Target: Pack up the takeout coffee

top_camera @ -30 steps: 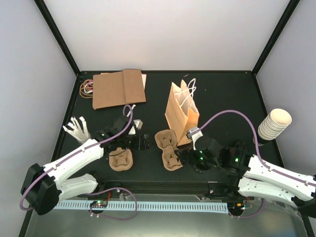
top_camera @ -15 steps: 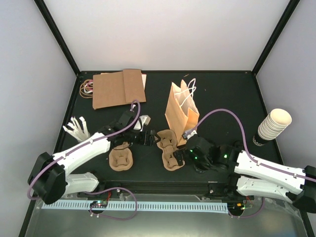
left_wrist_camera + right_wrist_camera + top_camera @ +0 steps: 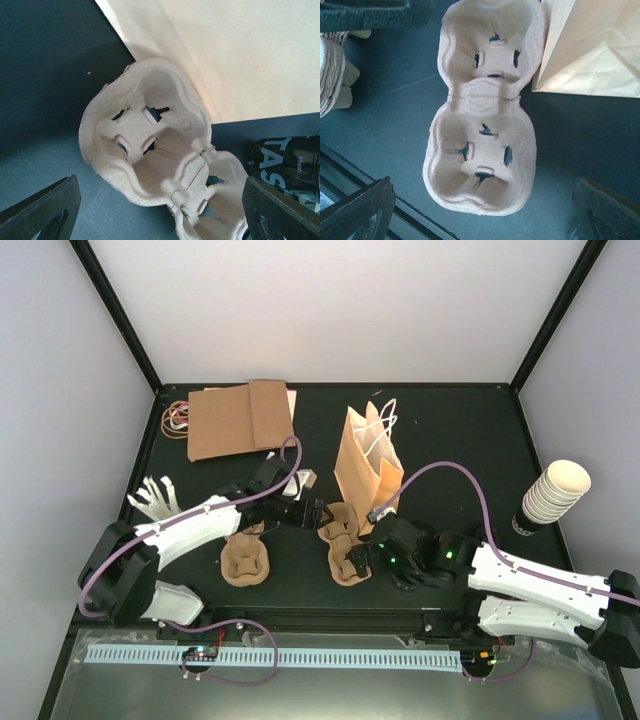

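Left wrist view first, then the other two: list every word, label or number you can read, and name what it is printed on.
"TAS": large pale letters on the dark cup, left wrist view; the word may run on out of sight.
"#fresh": small print beside them on the same cup, only just legible.
Pulp tray and paper bag: no print shows.
Top view: nothing large enough to read.

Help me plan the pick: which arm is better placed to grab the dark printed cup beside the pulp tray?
Right, likely. The dark cup sits past the pulp tray from the left gripper, on the side where the open right gripper hovers.
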Action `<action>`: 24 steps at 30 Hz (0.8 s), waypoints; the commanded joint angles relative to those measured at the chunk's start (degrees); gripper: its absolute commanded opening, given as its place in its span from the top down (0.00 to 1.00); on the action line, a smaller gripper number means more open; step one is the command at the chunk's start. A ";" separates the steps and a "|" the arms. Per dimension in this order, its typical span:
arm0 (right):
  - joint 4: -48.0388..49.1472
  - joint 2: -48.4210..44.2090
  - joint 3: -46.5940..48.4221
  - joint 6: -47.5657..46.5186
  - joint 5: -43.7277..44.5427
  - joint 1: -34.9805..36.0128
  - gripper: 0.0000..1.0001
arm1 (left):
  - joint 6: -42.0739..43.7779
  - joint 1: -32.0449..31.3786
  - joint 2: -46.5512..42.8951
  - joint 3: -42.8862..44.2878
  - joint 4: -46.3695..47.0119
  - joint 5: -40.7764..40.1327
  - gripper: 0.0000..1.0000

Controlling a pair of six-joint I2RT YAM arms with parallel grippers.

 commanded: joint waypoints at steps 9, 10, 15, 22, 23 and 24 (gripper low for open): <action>1.08 2.26 -1.44 1.24 -1.87 0.02 0.01 | 3.13 0.26 5.28 3.96 5.14 2.95 0.10; 1.17 2.54 -1.35 1.15 -1.87 0.03 0.01 | 3.32 0.33 5.83 4.15 5.29 3.13 0.10; 1.77 3.50 -1.29 1.21 -2.15 0.00 0.01 | 4.51 0.30 9.11 5.99 5.15 3.99 0.19; 0.97 5.28 -1.10 1.40 -1.19 0.03 0.01 | 5.89 0.59 13.85 9.55 3.36 3.02 0.34; 0.77 5.38 -0.95 1.40 -1.03 -0.01 0.01 | 6.03 0.75 14.40 10.23 2.12 1.49 0.35; 0.64 5.39 -0.84 1.31 -0.92 -0.01 0.01 | 6.21 0.90 14.58 10.65 1.19 -0.26 0.36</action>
